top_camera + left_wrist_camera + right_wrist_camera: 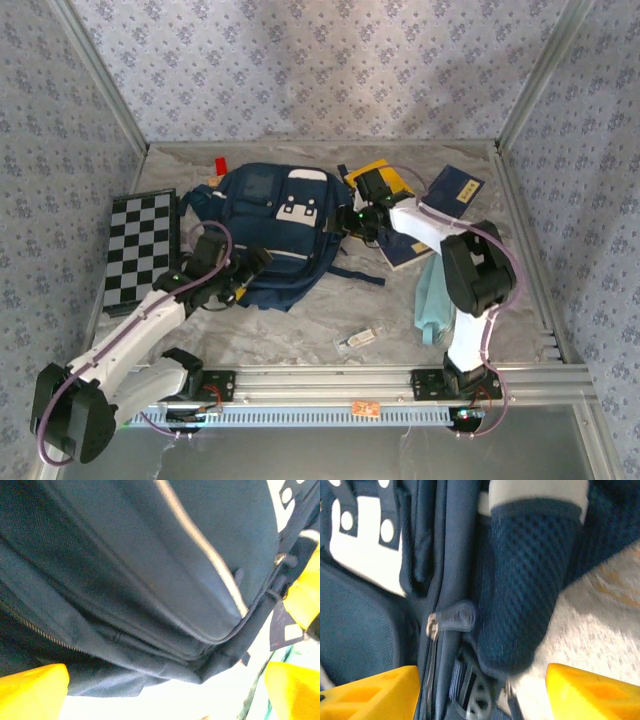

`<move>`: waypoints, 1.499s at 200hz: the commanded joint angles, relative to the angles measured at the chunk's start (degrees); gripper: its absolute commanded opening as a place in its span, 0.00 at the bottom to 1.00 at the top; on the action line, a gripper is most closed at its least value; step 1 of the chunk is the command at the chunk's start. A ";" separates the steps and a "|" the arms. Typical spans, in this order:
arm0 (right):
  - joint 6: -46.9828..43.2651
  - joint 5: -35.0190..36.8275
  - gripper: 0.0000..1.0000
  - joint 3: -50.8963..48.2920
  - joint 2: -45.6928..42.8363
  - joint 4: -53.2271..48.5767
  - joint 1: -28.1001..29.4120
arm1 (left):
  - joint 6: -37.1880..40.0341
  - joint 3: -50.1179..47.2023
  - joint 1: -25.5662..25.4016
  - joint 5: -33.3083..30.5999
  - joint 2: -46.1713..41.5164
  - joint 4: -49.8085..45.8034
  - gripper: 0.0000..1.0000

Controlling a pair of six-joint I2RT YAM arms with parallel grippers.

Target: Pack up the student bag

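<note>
The student bag (265, 230) lies flat in the middle of the table, front pockets up, just beside the checkerboard (140, 245) on its left and with books (458, 188) and a teal cloth (432, 295) waiting on its right. My right gripper (350, 222) is at the bag's right flank, its yellow fingers (370, 692) spread well apart and holding nothing. The grey zipper pull (454, 619) sits just ahead of them, beside the mesh side pocket (520, 595). I read the step as getting the main compartment open, so I want to ease forward until the pull sits squarely between the pads. I should close on the tab alone and draw along the line of the zip rather than up, or the soft fabric will bunch and jam the slider. The plastic buckle (475, 700) below is close enough to snag, so I keep clear of it. My left gripper (240, 272) is at the bag's near-left corner, fully spread and empty, its fingers (30, 690) on either side of a fold of the hem. Pinching there should anchor the bag against the pull. The cloth is matte navy weave with pale piping (200, 545) and fine metal zip teeth (30, 625). It looks limp and slack, and it lies on a grainy, sandy table cover (605, 605).
</note>
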 commanded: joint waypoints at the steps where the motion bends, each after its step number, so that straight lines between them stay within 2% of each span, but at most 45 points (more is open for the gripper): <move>1: -0.53 -0.62 0.64 4.43 4.28 -0.61 -0.35 | -2.95 -0.76 -0.68 0.53 1.86 4.94 1.00; 30: 0.43 -2.03 0.41 5.38 5.66 2.25 -0.04 | -1.27 -1.20 -0.20 -1.39 6.79 6.93 1.00; 44: 0.73 -2.60 0.23 4.49 4.43 3.00 0.08 | 0.56 -1.05 0.97 -2.76 8.61 8.84 1.00; 54: 1.49 -3.54 0.15 3.29 3.29 4.10 -0.04 | 1.80 -0.31 2.69 -2.31 9.80 9.40 1.00; 75: 1.95 -5.52 0.03 0.63 -0.24 5.62 0.20 | 6.06 1.57 5.97 -3.42 11.44 8.74 1.00; 105: 4.12 -10.55 0.00 -1.52 -5.41 7.18 1.37 | 10.83 3.02 12.60 -3.45 12.56 8.07 1.00; 145: 8.37 -10.14 0.00 -4.68 -10.98 10.87 4.31 | 16.27 5.87 18.13 -2.24 12.92 6.93 0.98; 172: 15.94 -5.38 0.00 -6.50 -12.85 14.85 5.38 | 21.40 9.58 19.93 -2.86 12.85 4.56 0.96; 188: 20.66 -5.06 0.00 -7.26 -13.67 19.55 6.09 | 24.28 12.74 20.31 -3.59 12.51 1.87 0.95; 223: 25.69 1.79 0.00 -7.64 -15.96 19.36 8.11 | 31.23 19.48 20.23 -5.37 8.43 -6.27 0.92; 244: 29.46 3.86 0.00 -7.54 -16.19 18.62 8.02 | 34.08 21.60 17.55 -5.93 4.64 -10.34 0.86; 274: 31.05 6.49 0.00 -7.71 -17.49 18.65 8.35 | 33.83 21.37 5.30 -11.19 0.97 -12.52 0.79; 300: 32.81 7.02 0.00 -10.34 -18.38 19.52 8.49 | 32.11 16.88 -6.11 -13.92 -2.77 -7.19 0.72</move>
